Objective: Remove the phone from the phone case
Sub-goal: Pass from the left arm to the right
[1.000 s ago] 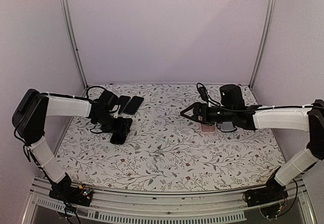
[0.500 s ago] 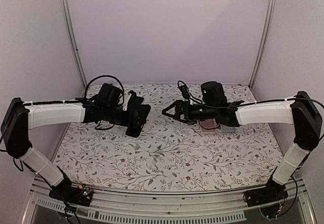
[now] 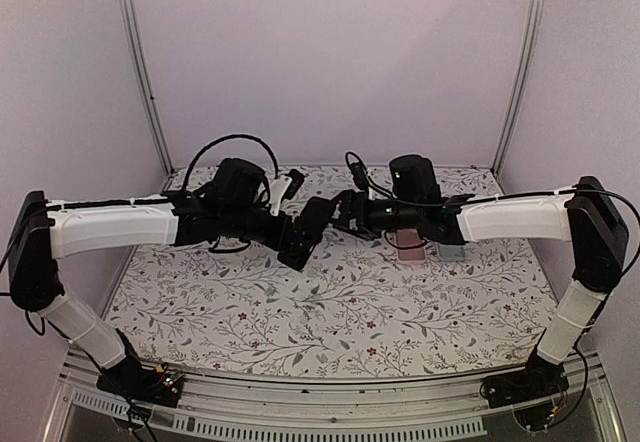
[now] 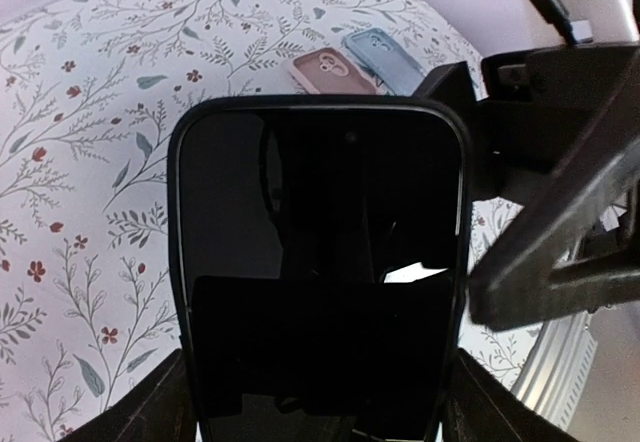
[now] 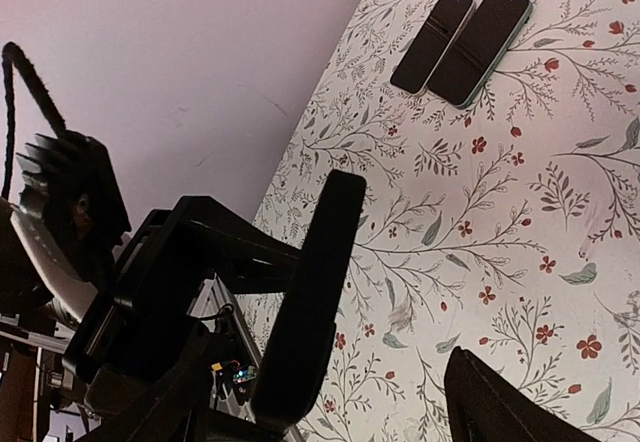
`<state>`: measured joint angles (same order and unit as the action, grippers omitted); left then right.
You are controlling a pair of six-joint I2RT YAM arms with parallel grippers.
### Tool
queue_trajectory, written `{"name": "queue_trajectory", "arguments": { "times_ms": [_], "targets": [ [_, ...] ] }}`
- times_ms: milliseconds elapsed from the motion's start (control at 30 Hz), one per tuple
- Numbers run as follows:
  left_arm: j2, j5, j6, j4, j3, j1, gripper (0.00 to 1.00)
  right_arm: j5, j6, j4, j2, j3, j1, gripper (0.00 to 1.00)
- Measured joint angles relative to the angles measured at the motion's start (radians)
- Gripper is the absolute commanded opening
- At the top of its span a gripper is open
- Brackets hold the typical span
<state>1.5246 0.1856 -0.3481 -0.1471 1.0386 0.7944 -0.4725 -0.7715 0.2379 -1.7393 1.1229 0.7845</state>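
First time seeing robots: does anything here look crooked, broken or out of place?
Nothing stands out. The left end effector holds the cased phone above the table; two loose phones, a pink case and a blue case lie flat in pairs.

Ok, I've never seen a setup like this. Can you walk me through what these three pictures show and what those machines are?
These are two robot arms bolted at the near edge of a flower-patterned table. One picture looks down from above and behind them. The other two come from small cameras, one on each wrist. The left end effector, a two-finger clamp, holds a black phone in its case above the table. The right end effector is open, with its fingers close to the phone, and as far as I can see it is not gripping it. On the table lie a pink case beside a pale blue case, and elsewhere a dark phone next to a second dark phone.
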Motion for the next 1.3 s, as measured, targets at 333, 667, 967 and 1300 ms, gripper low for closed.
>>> {"name": "queue_trajectory", "arguments": {
  "times_ms": [333, 667, 967, 1300],
  "targets": [
    [0.092, -0.079, 0.09, -0.024, 0.128, 0.098, 0.51, 0.016, -0.021, -0.01, 0.0, 0.001, 0.0, 0.56],
    [0.107, -0.144, 0.135, -0.057, 0.151, 0.119, 0.51, 0.048, -0.042, -0.02, 0.016, -0.014, 0.0, 0.28],
    [0.107, -0.18, 0.154, -0.052, 0.151, 0.127, 0.71, 0.075, -0.089, -0.042, 0.05, -0.023, 0.001, 0.0],
    [0.102, -0.169, 0.154, -0.045, 0.151, 0.115, 0.97, 0.057, -0.051, -0.062, 0.069, -0.023, -0.002, 0.0]
  ]
}}
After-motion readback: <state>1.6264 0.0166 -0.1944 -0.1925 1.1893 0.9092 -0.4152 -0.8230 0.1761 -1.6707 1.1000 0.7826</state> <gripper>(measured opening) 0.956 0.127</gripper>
